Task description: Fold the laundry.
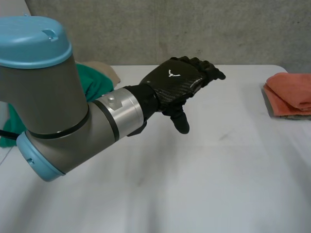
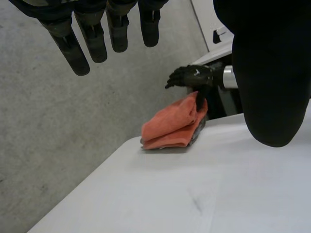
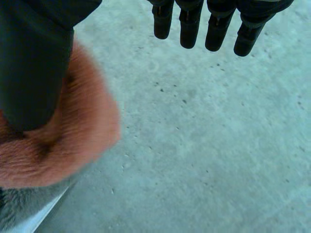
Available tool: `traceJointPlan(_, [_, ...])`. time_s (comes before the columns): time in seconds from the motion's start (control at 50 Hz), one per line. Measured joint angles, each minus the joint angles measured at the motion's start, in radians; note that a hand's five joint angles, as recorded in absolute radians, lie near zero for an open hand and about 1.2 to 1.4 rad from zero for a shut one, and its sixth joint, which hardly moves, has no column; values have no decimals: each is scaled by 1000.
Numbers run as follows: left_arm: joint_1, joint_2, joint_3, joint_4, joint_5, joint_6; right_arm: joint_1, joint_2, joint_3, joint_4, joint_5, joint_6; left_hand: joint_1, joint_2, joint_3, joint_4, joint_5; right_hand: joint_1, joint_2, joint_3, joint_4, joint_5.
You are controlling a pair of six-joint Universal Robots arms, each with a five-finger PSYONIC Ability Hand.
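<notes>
Table (image 1: pixel 204 189): white, bare across its middle.
Left arm (image 1: pixel 53 97): grey with light-blue caps, reaching from the near left over the table.
Green cloth (image 1: pixel 93 85): bunched at the table's far left, behind the left arm; a beige cloth (image 1: pixel 107 71) lies just beside it.
Orange towel (image 1: pixel 291 90): folded, at the table's right edge, lying on a grey cloth (image 3: pixel 19 211).
Left hand (image 1: pixel 177 82): above the table's middle, fingers relaxed and nearly straight, thumb apart, holding nothing.
Right hand (image 2: pixel 194 76): off the table's edge by the orange towel, fingers straight out over the floor, thumb tip on the towel, nothing gripped.
</notes>
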Motion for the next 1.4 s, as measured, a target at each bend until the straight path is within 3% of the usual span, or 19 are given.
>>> traceJointPlan(0.12, [-16,12,-7,2,1,0,-96,-220,109,209,-27,84,0,0,0,0,0,0,0,0,-3,0])
traceJointPlan(0.2, [-19,23,-10,3,1,0,-160,-295,87,393,-19,96,0,0,0,0,0,0,0,0,-3,0])
traceJointPlan(0.32, [-17,51,-3,31,-10,0,-225,-363,-24,606,139,-12,0,0,0,0,0,0,0,0,-3,0])
traceJointPlan(0.44, [4,109,33,105,-115,3,-114,-466,-42,545,274,-104,0,0,0,0,0,0,0,0,-3,-1])
traceJointPlan(0.54, [51,137,69,145,-240,10,30,-557,35,417,279,-78,0,0,0,0,1,0,0,0,-3,0])
traceJointPlan(0.64, [232,134,99,162,-364,56,252,-698,247,254,194,-15,0,0,0,0,0,0,0,0,-3,-2])
traceJointPlan(0.76, [442,7,110,163,-377,202,451,-752,467,257,103,-22,0,0,0,0,0,0,0,0,-3,-2])
traceJointPlan(0.9, [572,-265,160,198,-307,424,570,-740,626,379,87,-125,0,0,0,0,1,0,0,0,-3,-2])
traceJointPlan(1.04, [645,-506,228,319,-182,519,580,-726,702,463,94,-208,14,7,6,6,4,0,0,0,-3,-2])
traceJointPlan(1.08, [656,-566,253,365,-157,524,573,-724,719,473,95,-219,172,148,133,136,126,0,0,0,-3,-2])
traceJointPlan(1.16, [660,-634,290,447,-142,523,558,-723,745,476,93,-224,805,818,814,829,790,0,0,0,-3,-2])
traceJointPlan(1.26, [627,-572,259,512,-172,506,539,-723,763,472,91,-222,868,974,967,991,892,0,0,0,-3,-2])
traceJointPlan(1.4, [526,-266,109,581,-227,407,529,-729,763,468,91,-221,877,981,976,994,905,0,0,0,-3,-3])
